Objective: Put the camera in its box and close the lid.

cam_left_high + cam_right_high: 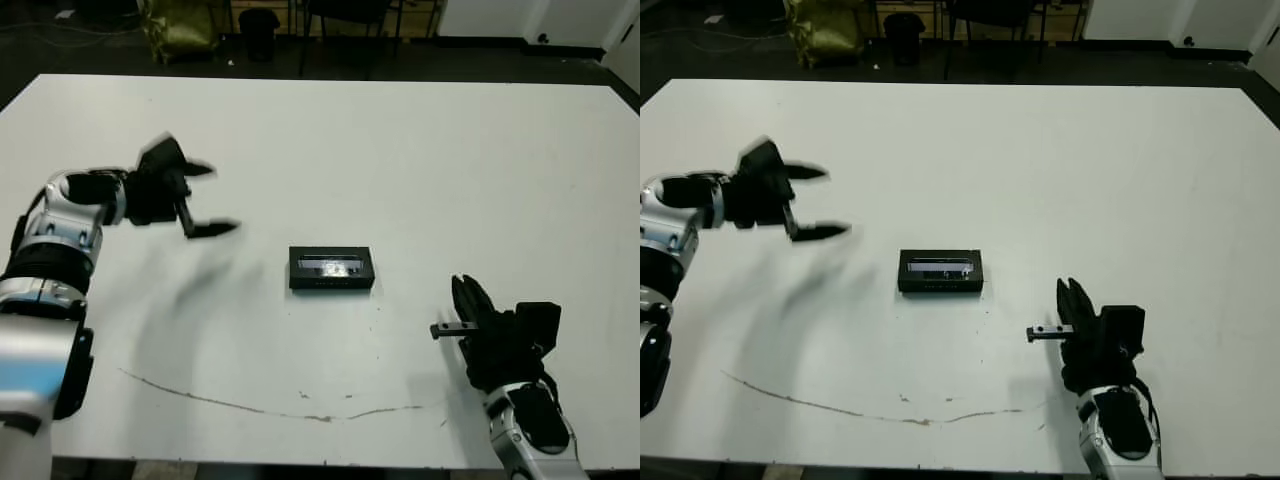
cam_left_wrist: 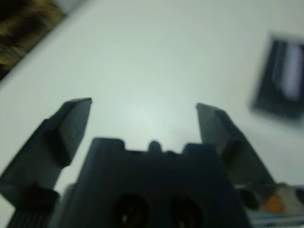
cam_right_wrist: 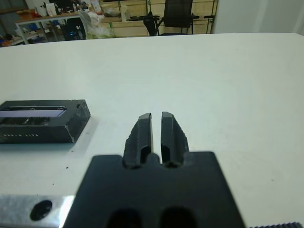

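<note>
Lid (image 1: pixel 331 267) sits mid-table (image 1: pixel 420 160), stripe up, flat, nothing touching it. Left gripper (image 1: pixel 205 200) is well off to its left, above the surface, fingers spread wide, motion-blurred. Right gripper (image 1: pixel 466 297) sits low near the front edge, fingers pressed together, empty.

Motion-blurred left end effector (image 1: pixel 205 200); lid (image 2: pixel 281 85)

A thin dark scratch (image 1: pixel 270 408) crosses the white table (image 1: pixel 450 160); a chair (image 3: pixel 178 14) stands beyond.
</note>
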`<state>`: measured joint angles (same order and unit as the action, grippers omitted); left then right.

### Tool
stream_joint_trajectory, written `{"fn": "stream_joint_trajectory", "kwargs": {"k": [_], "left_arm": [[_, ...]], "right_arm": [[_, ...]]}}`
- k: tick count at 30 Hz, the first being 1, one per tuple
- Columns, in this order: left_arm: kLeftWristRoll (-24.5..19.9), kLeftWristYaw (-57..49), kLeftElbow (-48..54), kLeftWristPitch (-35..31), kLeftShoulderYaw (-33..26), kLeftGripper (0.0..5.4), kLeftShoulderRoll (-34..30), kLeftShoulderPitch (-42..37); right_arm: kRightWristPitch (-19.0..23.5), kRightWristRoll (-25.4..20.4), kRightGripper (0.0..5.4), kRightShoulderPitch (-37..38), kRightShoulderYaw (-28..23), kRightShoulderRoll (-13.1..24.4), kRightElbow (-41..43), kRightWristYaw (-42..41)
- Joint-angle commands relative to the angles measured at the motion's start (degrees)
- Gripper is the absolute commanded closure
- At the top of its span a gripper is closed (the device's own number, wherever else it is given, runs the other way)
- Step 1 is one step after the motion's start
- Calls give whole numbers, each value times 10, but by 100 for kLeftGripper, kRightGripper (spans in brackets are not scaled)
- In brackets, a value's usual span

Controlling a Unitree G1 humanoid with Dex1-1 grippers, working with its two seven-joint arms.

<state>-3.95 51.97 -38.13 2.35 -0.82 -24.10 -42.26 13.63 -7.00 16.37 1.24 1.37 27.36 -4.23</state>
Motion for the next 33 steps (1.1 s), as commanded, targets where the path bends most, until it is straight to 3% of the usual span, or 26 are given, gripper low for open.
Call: {"fn": "stream_joint_trajectory", "kwargs": {"k": [1, 3, 6, 11, 17, 26, 33], "left_arm": [[-50, -108, 243, -77, -12, 139, 81, 139], [-66, -162, 371, -120, 9, 189, 126, 200], [-54, -222, 472, -146, 60, 264, 181, 263], [-8, -313, 530, -193, 138, 381, 237, 322], [22, -363, 534, -219, 188, 531, 252, 351], [57, -419, 494, -217, 214, 536, 276, 347], [85, -442, 450, -198, 215, 536, 279, 327]], "right_arm": [[-13, -4, 540, 7, -4, 4, -21, -8], [-32, -3, 540, 5, -4, 5, -33, -13], [-45, -1, 540, 2, -3, 4, -43, -15], [-67, -4, 540, 2, -2, 4, -56, -23], [-105, -16, 540, -3, -6, 0, -85, -37], [-132, -20, 540, -10, -6, 3, -105, -51], [-113, -21, 540, -5, -5, 2, -89, -44]]}}
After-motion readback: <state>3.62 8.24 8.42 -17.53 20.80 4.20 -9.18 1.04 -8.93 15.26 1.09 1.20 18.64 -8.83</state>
